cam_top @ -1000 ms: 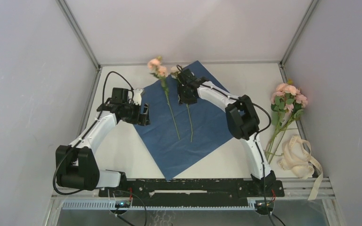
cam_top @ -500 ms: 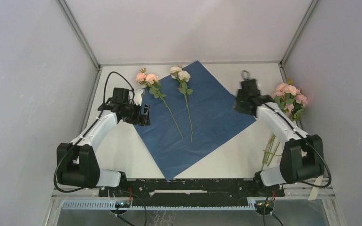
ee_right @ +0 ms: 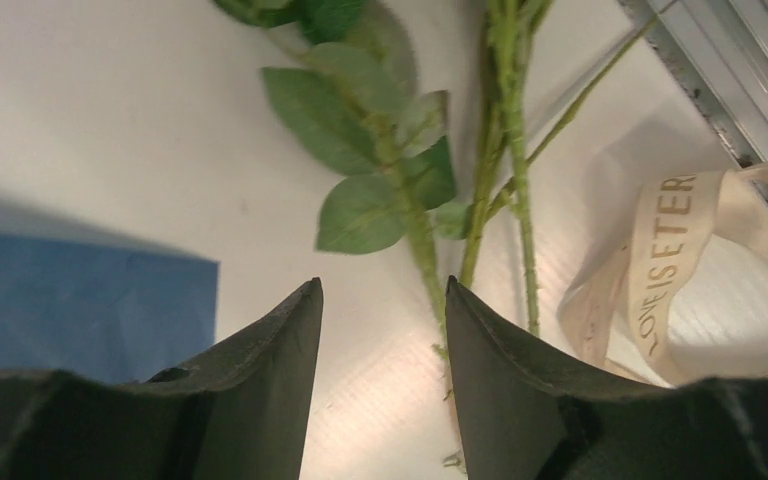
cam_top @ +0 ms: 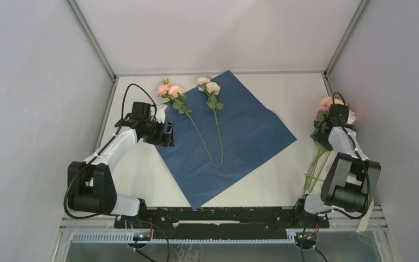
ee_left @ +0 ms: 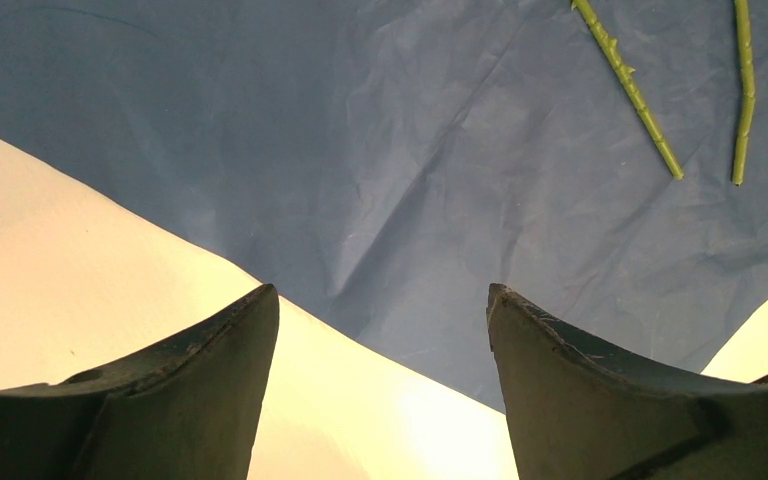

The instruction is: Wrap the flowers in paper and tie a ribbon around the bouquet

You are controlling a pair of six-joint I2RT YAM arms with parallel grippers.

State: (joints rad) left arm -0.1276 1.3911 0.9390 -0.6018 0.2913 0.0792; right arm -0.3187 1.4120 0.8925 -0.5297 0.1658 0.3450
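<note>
The left arm is stretched low, with the left gripper [cam_top: 163,134] held over the left edge of the dark blue paper [cam_top: 240,136], jaws wide apart around nothing. Two flowers [cam_top: 211,87] are laid on the paper. At the right, the right gripper [ee_right: 385,300] is lowered over the stems of a flower bunch [cam_top: 325,102], jaws partly apart and empty, with the cream ribbon [ee_right: 660,240] just beside.
</note>
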